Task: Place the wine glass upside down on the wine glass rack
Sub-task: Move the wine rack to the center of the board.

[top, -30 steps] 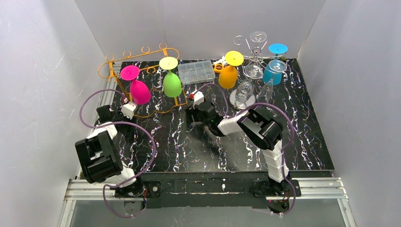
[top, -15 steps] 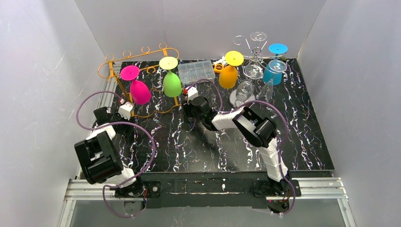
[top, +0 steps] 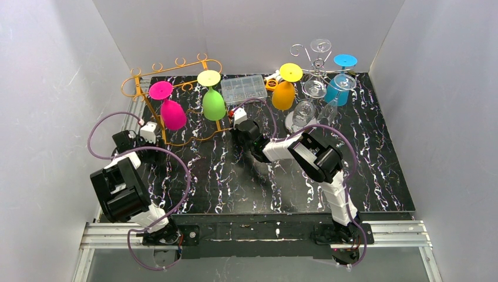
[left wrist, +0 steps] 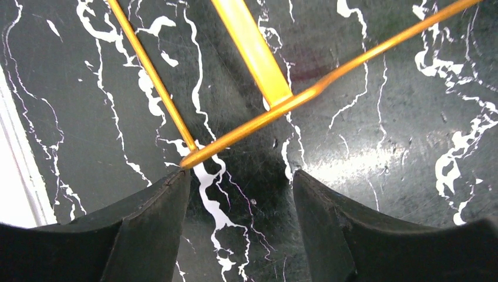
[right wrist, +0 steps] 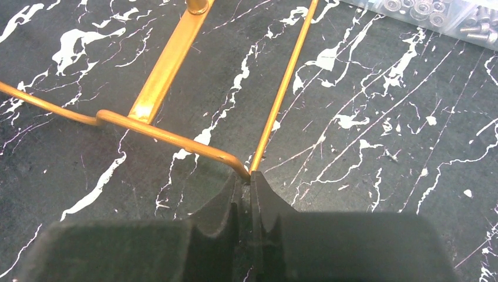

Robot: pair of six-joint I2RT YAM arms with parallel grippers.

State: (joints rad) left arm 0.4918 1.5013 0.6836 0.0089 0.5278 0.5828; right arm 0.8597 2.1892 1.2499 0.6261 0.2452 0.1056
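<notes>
The orange wire wine glass rack (top: 176, 66) stands at the back left. A pink wine glass (top: 172, 113) and a green wine glass (top: 213, 104) hang upside down on it. My right gripper (top: 234, 130) sits at the rack's front right corner; in the right wrist view the gripper (right wrist: 249, 179) is shut on the bent base wire (right wrist: 170, 136). My left gripper (top: 151, 143) is low at the rack's front left corner. In its wrist view the gripper (left wrist: 241, 182) is open over the table, and the base wire (left wrist: 252, 120) ends at the left fingertip (left wrist: 176, 182).
A silver wire rack (top: 317, 59) at the back right has an orange glass (top: 283, 94), a blue glass (top: 339, 91) and clear glasses (top: 302, 114) around it. A clear box of screws (top: 243, 89) lies behind the right gripper. White walls close in three sides.
The right gripper has moved back and left to the rack's corner and has closed on the wire. The left gripper has stayed at the rack's front left corner and opened slightly wider.
</notes>
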